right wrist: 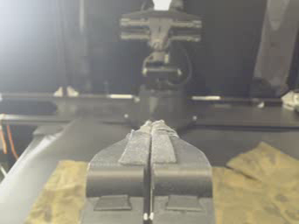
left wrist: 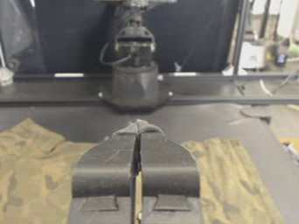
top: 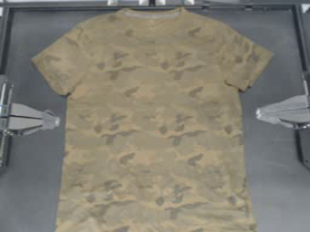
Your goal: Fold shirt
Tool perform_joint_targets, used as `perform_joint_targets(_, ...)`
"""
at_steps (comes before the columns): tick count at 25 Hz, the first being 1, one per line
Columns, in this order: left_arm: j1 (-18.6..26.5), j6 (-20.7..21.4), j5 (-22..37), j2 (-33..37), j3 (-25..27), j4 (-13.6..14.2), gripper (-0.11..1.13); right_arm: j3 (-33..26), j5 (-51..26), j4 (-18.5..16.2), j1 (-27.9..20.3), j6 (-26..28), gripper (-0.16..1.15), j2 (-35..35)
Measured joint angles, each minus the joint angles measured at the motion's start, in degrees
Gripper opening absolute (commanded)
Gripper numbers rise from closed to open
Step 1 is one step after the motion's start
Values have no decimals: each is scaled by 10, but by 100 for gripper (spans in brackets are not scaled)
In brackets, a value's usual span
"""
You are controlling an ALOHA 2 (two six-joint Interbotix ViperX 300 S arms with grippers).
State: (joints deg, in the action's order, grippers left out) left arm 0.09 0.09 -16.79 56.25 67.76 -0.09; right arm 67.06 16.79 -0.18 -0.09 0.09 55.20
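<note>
The tan shirt point(top: 154, 122) with darker blotches lies flat and spread out down the middle of the table, its pale collar band point(top: 150, 14) at the far end and both short sleeves out to the sides. My left gripper point(top: 53, 120) rests at the table's left side, just off the shirt's left edge, jaws shut on nothing. My right gripper point(top: 261, 114) sits opposite at the right side, also shut and empty. In the left wrist view the closed jaws point(left wrist: 139, 127) point over the shirt point(left wrist: 35, 183); the right wrist view shows the same point(right wrist: 152, 127) above the fabric point(right wrist: 257, 183).
The dark table point(top: 278, 181) shows as narrow bare strips to either side of the shirt. A metal frame rail point(top: 151, 5) runs along the far edge. Each wrist view shows the opposite arm's base across the table point(left wrist: 134, 83) point(right wrist: 159, 105).
</note>
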Motion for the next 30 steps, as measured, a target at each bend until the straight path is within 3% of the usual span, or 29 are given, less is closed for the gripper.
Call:
perform_joint_targets(1,-4,-1,0,1,1,0,-2,1,0,0,1,1,-5,1)
perform_joint_targets(5,-12,-1,11,0,1,-1,9,10,-8,5,7,8,12,15)
perform_joint_targets(9,-12,1,53,0,-5,-1,17,10,-40,-3,12,10,20,25)
perform_joint_targets(11,-12,0,71,0,-11,-1,38,8,-54,-4,13,11,34,25)
perform_joint_targets(14,-13,1,105,0,-23,-1,87,-3,-90,-8,17,11,64,25)
perform_joint_targets(16,-13,-2,128,-1,-31,-2,108,-15,-124,-9,19,11,81,25)
perform_joint_targets(19,-12,-4,169,-10,-47,-4,102,-36,-182,-4,20,11,98,25)
perform_joint_targets(24,-18,-9,251,-25,-83,-17,96,-89,-321,33,20,14,98,25)
perform_joint_targets(30,-39,-12,352,-41,-126,-60,96,-178,-525,98,20,41,98,-4)
